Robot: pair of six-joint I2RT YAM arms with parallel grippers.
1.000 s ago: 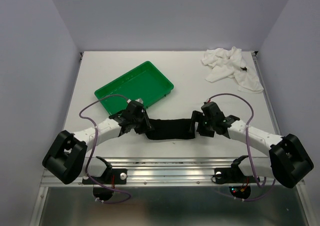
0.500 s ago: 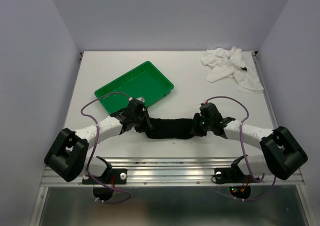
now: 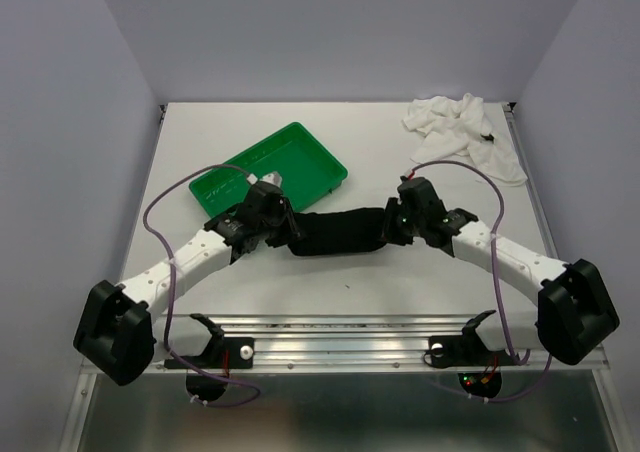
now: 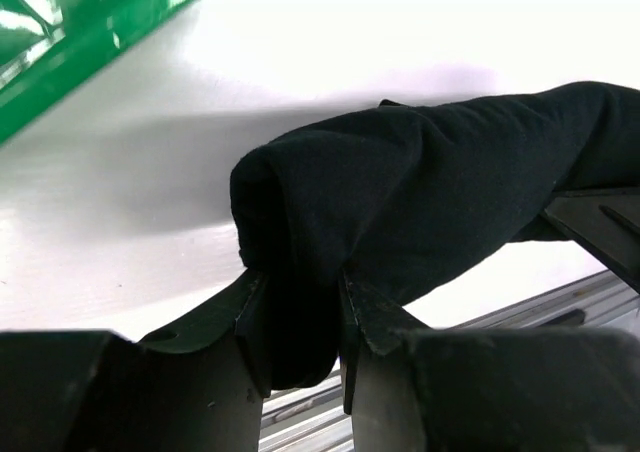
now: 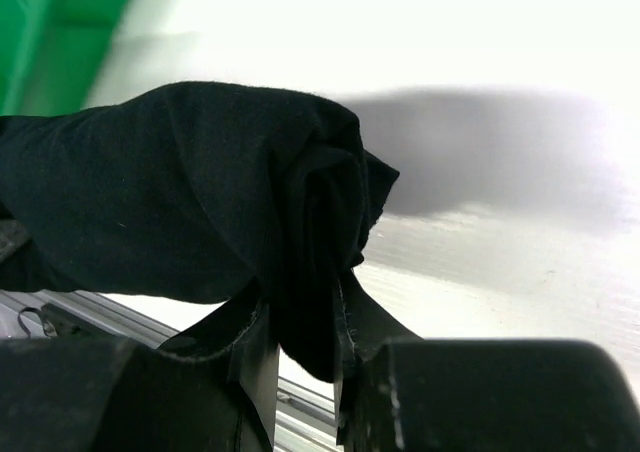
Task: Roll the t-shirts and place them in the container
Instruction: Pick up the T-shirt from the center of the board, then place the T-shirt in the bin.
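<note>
The black t-shirt (image 3: 338,231) is a long roll stretched between my two grippers, over the middle of the table. My left gripper (image 3: 284,228) is shut on the roll's left end (image 4: 300,222), cloth bulging between its fingers (image 4: 250,317). At the other end (image 5: 320,202), my right gripper (image 3: 392,224) is shut on bunched black cloth. In both wrist views the roll casts a shadow on the table beyond it. The white t-shirt (image 3: 462,134) lies crumpled at the far right corner, away from both grippers.
A green tray (image 3: 268,172) sits at an angle just behind my left gripper, its rim close to the roll; it shows as a green edge (image 4: 90,42) in the left wrist view. The metal rail (image 3: 340,344) runs along the near table edge.
The right gripper closed on the roll's right end. Both arms moved away from the near edge, carrying the black roll toward the tray.
</note>
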